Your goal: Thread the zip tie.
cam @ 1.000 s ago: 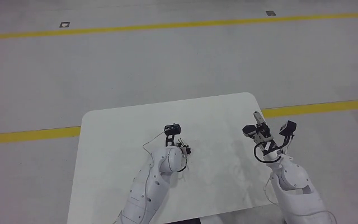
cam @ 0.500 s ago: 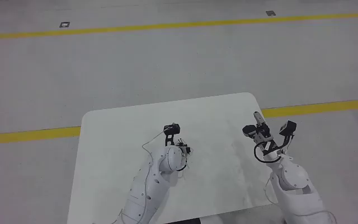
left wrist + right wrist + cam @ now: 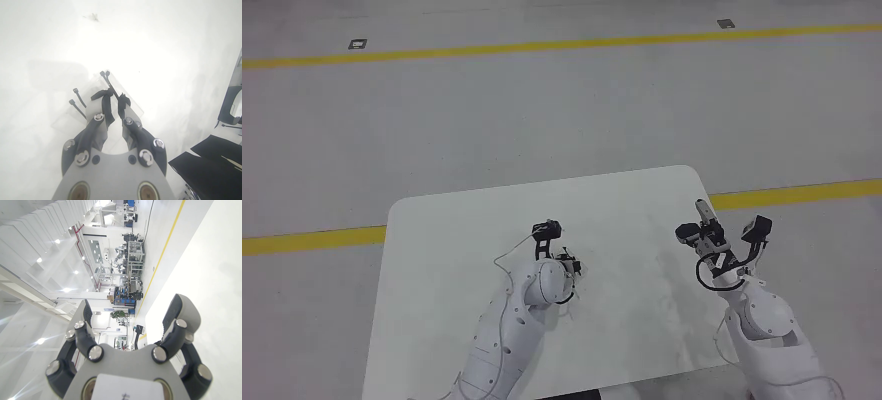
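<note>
Near the middle of the desk [image 3: 442,260], the left end effector [image 3: 114,98] hangs low over a clear plate [image 3: 135,106] that carries black zip ties [image 3: 109,82]. Two lie side by side with their heads away from the wrist and their straps running straight into the end effector. Whether it has clenched on them or merely straddles them cannot be told. Two more ties [image 3: 80,98] lie just beside it on the plate, heads free, tails hidden beneath it. Off the desk's right edge, the right end effector [image 3: 132,300] is raised in the air, released and empty.

The ties look very light, thin and springy: fairly stiff along their length, but quick to bow or twist sideways. Smooth plastic like this will likely slip in a loose pinch. Lying flat on a slick plate, they leave little to get under, and the touching pair may well come up together.

The surest hold is probably on the strap just behind the head with one end effector. The other would take the tail close to its tip, so the short free end does not droop when aimed at the slot. The plate itself looks light enough to slide if nudged.
</note>
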You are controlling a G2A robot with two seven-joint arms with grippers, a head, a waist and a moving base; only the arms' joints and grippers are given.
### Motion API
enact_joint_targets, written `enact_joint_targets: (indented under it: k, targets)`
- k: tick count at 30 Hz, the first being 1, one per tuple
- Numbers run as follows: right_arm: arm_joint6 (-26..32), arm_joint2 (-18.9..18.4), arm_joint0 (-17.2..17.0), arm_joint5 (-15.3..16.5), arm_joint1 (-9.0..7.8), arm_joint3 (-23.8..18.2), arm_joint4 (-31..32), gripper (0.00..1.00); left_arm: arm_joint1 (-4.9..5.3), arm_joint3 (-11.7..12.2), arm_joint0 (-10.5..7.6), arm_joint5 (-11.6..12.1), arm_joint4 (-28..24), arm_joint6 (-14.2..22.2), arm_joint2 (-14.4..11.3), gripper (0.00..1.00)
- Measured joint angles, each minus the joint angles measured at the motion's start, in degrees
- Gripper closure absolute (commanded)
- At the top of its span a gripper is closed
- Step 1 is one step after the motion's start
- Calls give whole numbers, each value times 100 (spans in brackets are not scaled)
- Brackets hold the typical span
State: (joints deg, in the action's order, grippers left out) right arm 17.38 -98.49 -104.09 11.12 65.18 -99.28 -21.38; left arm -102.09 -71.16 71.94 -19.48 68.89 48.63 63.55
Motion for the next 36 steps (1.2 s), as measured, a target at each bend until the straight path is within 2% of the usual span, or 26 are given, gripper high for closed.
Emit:
enact_joint_targets:
  k: [8,18,21,24,26,36]
  targets:
    - [0,0,0,0,0,0,0,0,-18,44,-27,0,-10,-8,19,90]
    - [0,0,0,0,0,0,0,0,-5,-65,-5,0,17,39,1,91]
    - [0,0,0,0,0,0,0,0,3,-83,10,0,1,38,5,89]
    - [0,0,0,0,0,0,0,0,7,-84,17,0,-40,35,9,81]
    - [0,0,0,0,0,0,0,0,8,-58,19,0,-82,6,21,80]
    - [0,0,0,0,0,0,0,0,-12,55,-11,0,-198,-94,66,84]
